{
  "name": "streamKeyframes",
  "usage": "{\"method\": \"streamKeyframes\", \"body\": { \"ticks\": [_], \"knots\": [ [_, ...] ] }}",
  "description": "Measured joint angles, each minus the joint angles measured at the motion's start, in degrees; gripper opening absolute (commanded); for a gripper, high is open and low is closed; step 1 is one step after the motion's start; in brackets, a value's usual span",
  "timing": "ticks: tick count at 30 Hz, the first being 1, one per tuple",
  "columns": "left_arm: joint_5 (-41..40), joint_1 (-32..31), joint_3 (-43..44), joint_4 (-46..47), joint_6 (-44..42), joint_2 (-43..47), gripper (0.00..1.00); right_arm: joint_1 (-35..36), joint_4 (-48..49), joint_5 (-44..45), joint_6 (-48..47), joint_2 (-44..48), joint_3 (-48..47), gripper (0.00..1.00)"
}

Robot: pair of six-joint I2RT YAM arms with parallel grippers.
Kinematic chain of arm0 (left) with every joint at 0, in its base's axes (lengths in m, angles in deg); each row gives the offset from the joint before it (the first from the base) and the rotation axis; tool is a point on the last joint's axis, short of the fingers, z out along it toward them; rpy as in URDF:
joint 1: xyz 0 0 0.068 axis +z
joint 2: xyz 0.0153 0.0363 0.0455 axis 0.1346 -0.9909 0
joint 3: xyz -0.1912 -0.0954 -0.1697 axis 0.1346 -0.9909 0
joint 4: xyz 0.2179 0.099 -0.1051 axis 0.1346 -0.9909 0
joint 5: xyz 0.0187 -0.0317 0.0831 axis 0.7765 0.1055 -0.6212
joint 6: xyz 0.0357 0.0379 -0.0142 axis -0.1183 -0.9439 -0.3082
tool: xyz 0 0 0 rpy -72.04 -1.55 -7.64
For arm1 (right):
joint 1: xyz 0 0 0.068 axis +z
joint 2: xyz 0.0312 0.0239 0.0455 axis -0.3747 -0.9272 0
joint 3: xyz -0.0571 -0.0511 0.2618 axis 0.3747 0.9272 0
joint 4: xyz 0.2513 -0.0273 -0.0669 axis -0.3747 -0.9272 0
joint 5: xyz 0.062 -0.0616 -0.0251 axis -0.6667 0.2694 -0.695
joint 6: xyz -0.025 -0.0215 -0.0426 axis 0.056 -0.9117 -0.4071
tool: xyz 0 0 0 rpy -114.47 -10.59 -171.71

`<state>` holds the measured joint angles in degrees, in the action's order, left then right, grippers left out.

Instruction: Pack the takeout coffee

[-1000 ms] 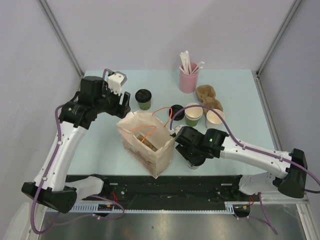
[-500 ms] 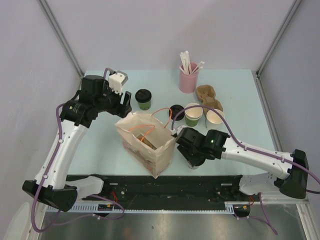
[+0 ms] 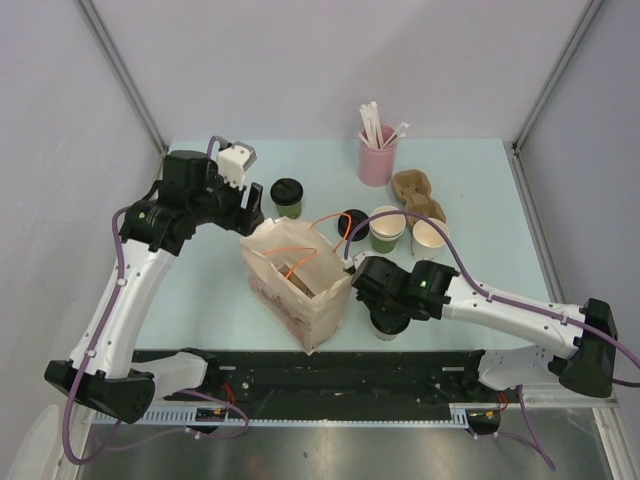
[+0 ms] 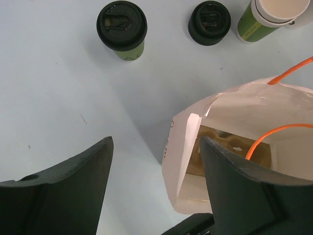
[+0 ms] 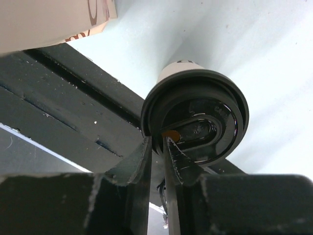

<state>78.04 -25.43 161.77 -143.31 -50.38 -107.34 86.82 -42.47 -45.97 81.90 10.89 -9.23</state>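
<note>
Right arm: stretches low from its base at the near right corner, leftward along the near edge of the table (image 3: 200, 290). Wrist turned down, right gripper (image 5: 157, 139) over the white cup (image 5: 178, 68). Fingers drawn almost together, one outside and one inside the rim of the cup's black lid (image 5: 205, 112). They are closing on that rim.

White cup: stands at the near table edge, beside the dark rail, just right of the paper bag (image 3: 300, 300). Pale wall, mostly hidden from above by the gripper. The lid is glossy and round, seated on the cup, with a raised oval in its top and a small orange spot by the fingertip. Lettering too little in view to read.

Left arm: rises from the near left corner, elbow high, forearm bent inward. Left gripper (image 4: 155, 142) hangs over the bag's far left corner. Jaws spread wide, nothing between them but the table and the bag's edge.

Green cup (image 3: 287, 198): upright on the table beyond the bag, well apart from the white cup, black lid on. Free of both grippers.

Bag: open-mouthed, orange handles (image 4: 293, 68) arching over it, brown card showing inside. Neither cup is in it.

Also beyond the bag: a loose black lid (image 3: 352, 222) flat on the table, with an open green cup (image 3: 387, 230) just right of it.
</note>
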Motion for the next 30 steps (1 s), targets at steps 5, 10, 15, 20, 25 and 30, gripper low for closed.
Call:
{"method": "streamKeyframes", "body": {
  "ticks": [5, 10, 15, 20, 25, 30],
  "knots": [
    [0.00, 0.00, 0.00, 0.00, 0.02, 0.11, 0.77, 0.48, 1.36, -0.11, -0.66, 0.00, 0.04, 0.12],
    [-0.02, 0.00, 0.00, 0.00, -0.02, 0.42, 0.77, 1.40, 1.33, -0.02, -0.87, 0.55, 0.04, 0.00],
    [-0.02, 0.00, 0.00, 0.00, -0.02, 0.57, 0.77, 1.81, 0.70, 0.07, -0.37, 1.86, 0.04, 0.00],
    [-0.04, 0.00, 0.00, 0.00, -0.04, 0.63, 0.77, 1.84, -0.04, 0.04, 1.92, 3.65, 0.04, 0.00],
    [-0.02, 0.00, 0.00, 0.00, 0.04, 0.63, 0.77, 1.84, -0.46, -0.39, 4.17, 4.94, 0.04, 0.00],
    [0.09, 0.00, -0.13, 0.00, 0.66, 0.68, 0.75, 1.84, -2.64, -0.55, 5.75, 5.84, -1.05, 0.00]
  ]
}}
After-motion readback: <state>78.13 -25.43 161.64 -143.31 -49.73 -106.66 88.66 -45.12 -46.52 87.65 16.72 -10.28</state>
